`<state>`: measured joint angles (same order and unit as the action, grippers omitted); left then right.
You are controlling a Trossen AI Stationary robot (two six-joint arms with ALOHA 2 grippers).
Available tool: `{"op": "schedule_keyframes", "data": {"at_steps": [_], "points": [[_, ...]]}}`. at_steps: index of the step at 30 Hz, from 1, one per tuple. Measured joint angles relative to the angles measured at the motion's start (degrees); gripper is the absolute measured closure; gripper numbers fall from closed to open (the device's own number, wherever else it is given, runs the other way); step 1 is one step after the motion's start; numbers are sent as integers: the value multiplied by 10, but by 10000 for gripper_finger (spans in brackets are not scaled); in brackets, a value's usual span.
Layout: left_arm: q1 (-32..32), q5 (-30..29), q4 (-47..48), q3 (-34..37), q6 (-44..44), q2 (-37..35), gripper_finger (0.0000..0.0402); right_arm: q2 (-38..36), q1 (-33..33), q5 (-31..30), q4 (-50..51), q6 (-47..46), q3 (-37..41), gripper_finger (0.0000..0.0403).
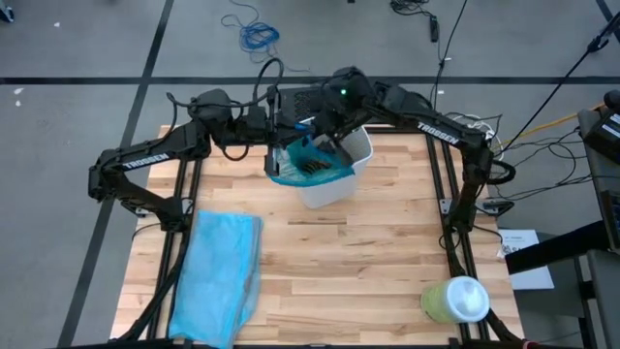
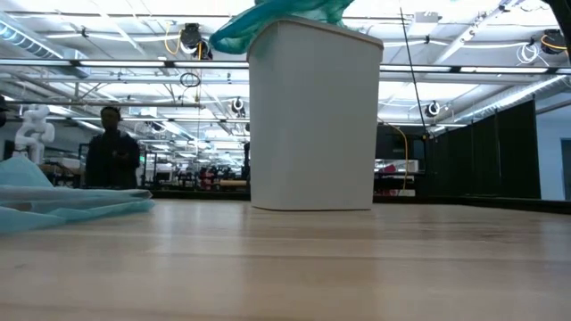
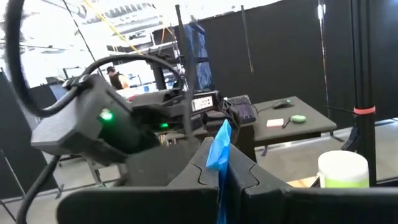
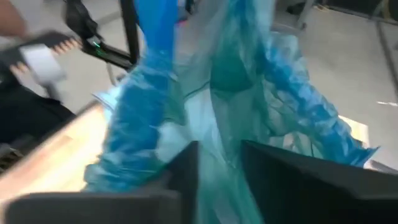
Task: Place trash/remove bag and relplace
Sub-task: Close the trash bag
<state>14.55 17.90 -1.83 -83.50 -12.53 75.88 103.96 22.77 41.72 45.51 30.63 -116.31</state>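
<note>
The green bag [image 1: 308, 165] sat in the white bin [image 1: 341, 173], near the top middle of the overhead picture. The left gripper [image 3: 219, 177] was pinched shut on the bag's blue handle [image 3: 219, 146]. The right gripper [image 4: 217, 165] had its fingers close together around bag plastic. A light blue bag [image 1: 218, 276] lay flat at the lower left.

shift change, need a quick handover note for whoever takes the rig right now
Left gripper: shut on a blue loop handle of the bag, at the bin's far-left rim.
Right gripper: over the bin, fingers either side of the teal bag, not clearly clamped.
Bin: upright at the table's far middle; bag gathered and bunched above its rim, not yet lifted out.
Replacement bag: flat on the table's near left.
No loose trash visible on the table.
Left: pull the bag out, set it aside, fit the replacement.
</note>
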Motion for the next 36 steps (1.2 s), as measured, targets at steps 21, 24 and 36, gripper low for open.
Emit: {"op": "schedule_keyframes", "data": {"at_steps": [21,24,36], "points": [[0,-4,10,0,-5,-65,402,-27,3,-208,18,20,0,403],[-1,-5,13,0,-13,-73,401,-27,15,-211,20,18,5,403],[-1,-4,18,0,-14,-84,402,-27,68,-232,20,-2,61,403]]}}
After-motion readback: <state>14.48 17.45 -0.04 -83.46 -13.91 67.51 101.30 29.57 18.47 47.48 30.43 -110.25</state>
